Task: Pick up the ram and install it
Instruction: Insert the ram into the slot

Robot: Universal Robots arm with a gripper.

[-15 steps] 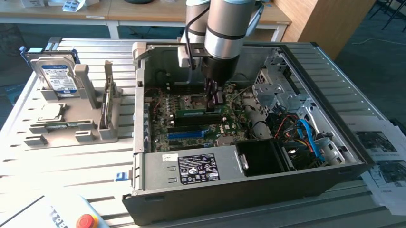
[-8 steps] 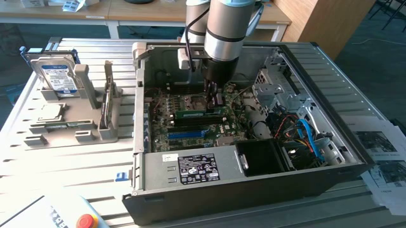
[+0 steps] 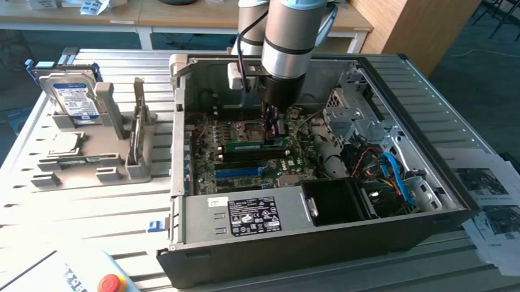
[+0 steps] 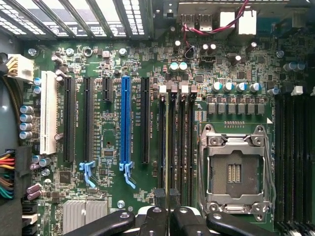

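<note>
1. The gripper [image 3: 274, 132] is clenched on the ram [image 3: 253, 145], holding the thin green stick on edge low inside the open computer case [image 3: 325, 226]. The stick sits over the bank of black memory slots [image 4: 181, 147], just beside the CPU socket [image 4: 235, 172]. I cannot tell whether its lower edge has entered a slot.
2. In the wrist view the ram [image 4: 170, 142] runs edge-on along one slot, with neighbouring slots close on either side. A slight sideways offset would put it on the ridge between slots, and pressing there could bend the stick or scrape its contacts.
3. In the exterior view the stick reaches out from the fingers toward the exterior view's left, so the grip looks off-centre. A downward push may seat one end first, leaving the stick tilted and jammed.
4. The white latches [image 4: 173, 88] at the slot ends must be free to swing. If one is already closed, the stick will ride up on it instead of dropping in.
5. The board is thin and smooth, so under pressure it could slip up between the fingertips [image 4: 160, 197] and go in only part of the way.
6. The gripper [image 4: 168, 199] has a broad body. If it drifts it could knock the socket's lever or the small capacitors nearby.
</note>
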